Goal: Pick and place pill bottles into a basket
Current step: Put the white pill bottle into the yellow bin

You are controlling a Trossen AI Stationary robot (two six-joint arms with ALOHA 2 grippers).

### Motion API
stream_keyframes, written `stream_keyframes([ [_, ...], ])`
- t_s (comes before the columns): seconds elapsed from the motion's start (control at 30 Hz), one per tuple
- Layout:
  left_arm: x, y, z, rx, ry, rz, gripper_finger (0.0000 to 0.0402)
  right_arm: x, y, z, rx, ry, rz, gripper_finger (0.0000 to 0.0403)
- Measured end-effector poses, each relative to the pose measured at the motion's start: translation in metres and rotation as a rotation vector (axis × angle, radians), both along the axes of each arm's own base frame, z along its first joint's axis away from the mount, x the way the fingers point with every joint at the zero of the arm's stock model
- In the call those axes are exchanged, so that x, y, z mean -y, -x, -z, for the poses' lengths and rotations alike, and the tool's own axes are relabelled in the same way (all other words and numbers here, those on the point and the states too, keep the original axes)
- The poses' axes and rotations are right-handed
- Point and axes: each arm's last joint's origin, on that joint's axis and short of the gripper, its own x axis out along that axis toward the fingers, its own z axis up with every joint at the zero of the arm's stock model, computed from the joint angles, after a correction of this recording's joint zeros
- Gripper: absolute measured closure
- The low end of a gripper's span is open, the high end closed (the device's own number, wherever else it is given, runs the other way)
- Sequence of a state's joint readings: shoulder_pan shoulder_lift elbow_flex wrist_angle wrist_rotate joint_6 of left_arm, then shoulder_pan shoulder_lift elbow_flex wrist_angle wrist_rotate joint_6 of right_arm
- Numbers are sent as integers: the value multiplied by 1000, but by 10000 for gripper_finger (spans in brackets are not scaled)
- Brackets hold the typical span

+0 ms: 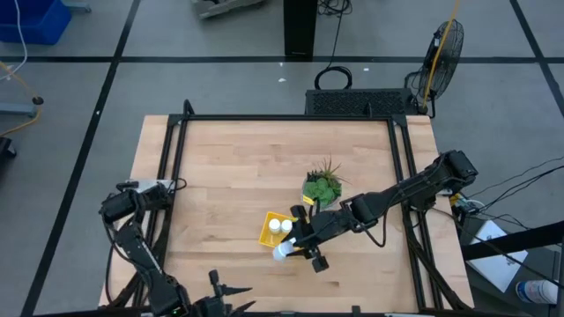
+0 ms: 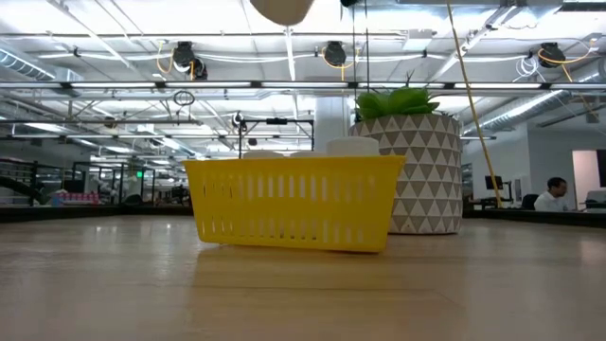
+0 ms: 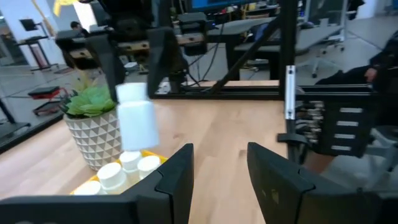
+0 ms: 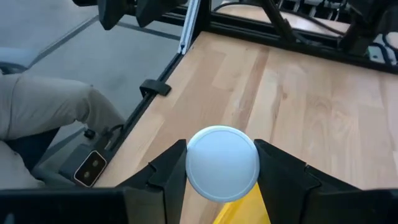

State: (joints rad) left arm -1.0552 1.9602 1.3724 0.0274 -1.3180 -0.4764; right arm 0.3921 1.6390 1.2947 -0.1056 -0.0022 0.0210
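Observation:
My right gripper (image 1: 289, 249) is shut on a white pill bottle (image 1: 280, 253), held in the air over the near edge of the yellow basket (image 1: 267, 234). The bottle also shows in the left wrist view (image 3: 137, 121) and, from above, in the right wrist view (image 4: 222, 163). Several more white bottles (image 3: 130, 163) stand inside the basket (image 3: 102, 182); two show from above (image 1: 280, 226). My left gripper (image 3: 221, 152) is open and empty, well above the table's near edge (image 1: 231, 291), pointing toward the basket. My right gripper pinches the bottle's upper end, by its cap (image 3: 130, 93), between its two fingers (image 4: 166, 173), one on each side. The fingers come in at a slant, pointing partly down. The bottle hangs below them, tilted and lifted clear above the basket.
A pale patterned pot with a green plant (image 1: 322, 187) stands just beyond the basket, toward the far right; it also shows in the low view (image 2: 417, 175). Bare wooden tabletop (image 1: 229, 167) lies to the left and far side. A black frame (image 1: 282, 118) borders the table.

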Motion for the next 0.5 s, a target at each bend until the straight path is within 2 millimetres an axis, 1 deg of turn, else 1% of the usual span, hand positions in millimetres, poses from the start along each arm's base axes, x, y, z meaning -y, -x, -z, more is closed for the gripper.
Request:
stream_keyframes([
  [0.3, 14, 23, 0, 14, 53, 56, 248, 13, -6, -2, 19, 28, 18, 248],
  [0.43, 17, 28, 0, 7, 62, 82, 249, 13, -9, 4, 10, 49, 12, 247],
  [0.5, 19, 30, 0, 6, 60, 90, 248, 14, -14, 8, 20, 55, 13, 248],
])
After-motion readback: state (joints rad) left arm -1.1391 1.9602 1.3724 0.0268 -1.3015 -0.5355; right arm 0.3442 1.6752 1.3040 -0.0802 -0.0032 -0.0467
